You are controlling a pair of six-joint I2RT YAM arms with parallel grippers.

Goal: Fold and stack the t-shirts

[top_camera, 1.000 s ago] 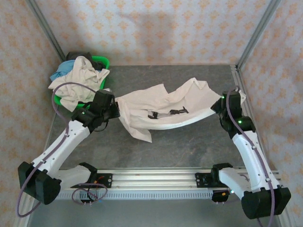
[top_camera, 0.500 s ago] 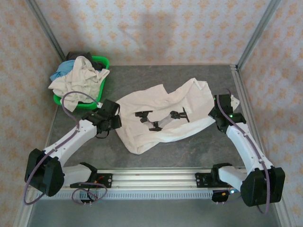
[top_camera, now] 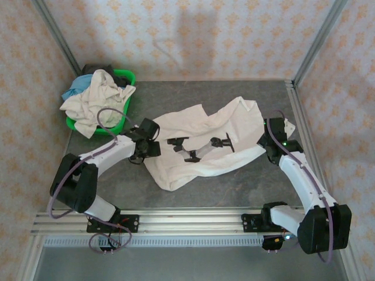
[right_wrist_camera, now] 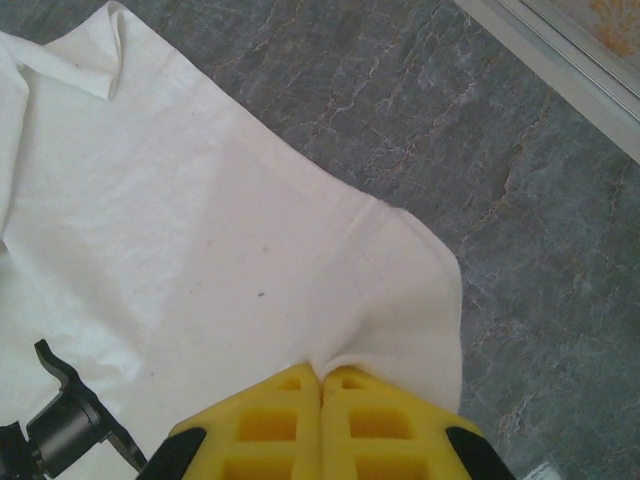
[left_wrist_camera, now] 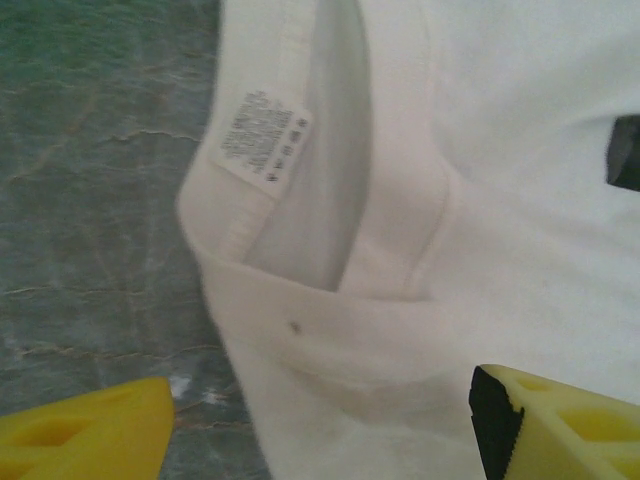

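Cream-white cloth, top view: the white t-shirt (top_camera: 234,126) lies crumpled across the centre of the grey worktop (top_camera: 234,187), robot-arm print (top_camera: 199,146) facing up. The left claw (top_camera: 151,146) sits at the shirt's left edge and the right claw (top_camera: 270,133) at its right edge. The other t-shirts (top_camera: 96,99) are heaped in the green basket (top_camera: 128,76), upper left of the frame.

Left wrist view: collar (left_wrist_camera: 400,200) and neck label (left_wrist_camera: 262,135) in the upper middle. The left claw's jaws stand wide at the lower corners, cloth beneath them but nothing pinched.

Right wrist view: the right claw, bottom centre, is closed tight on a fold of the shirt's edge (cloth puckers into the fingertips).

Judgement: the step in hand is spreading the first shirt flat; no fold made, nothing stacked. The next move likely calls for the left claw to take a fresh hold near the collar or shoulder, then pull against the right to draw out the wrinkles.
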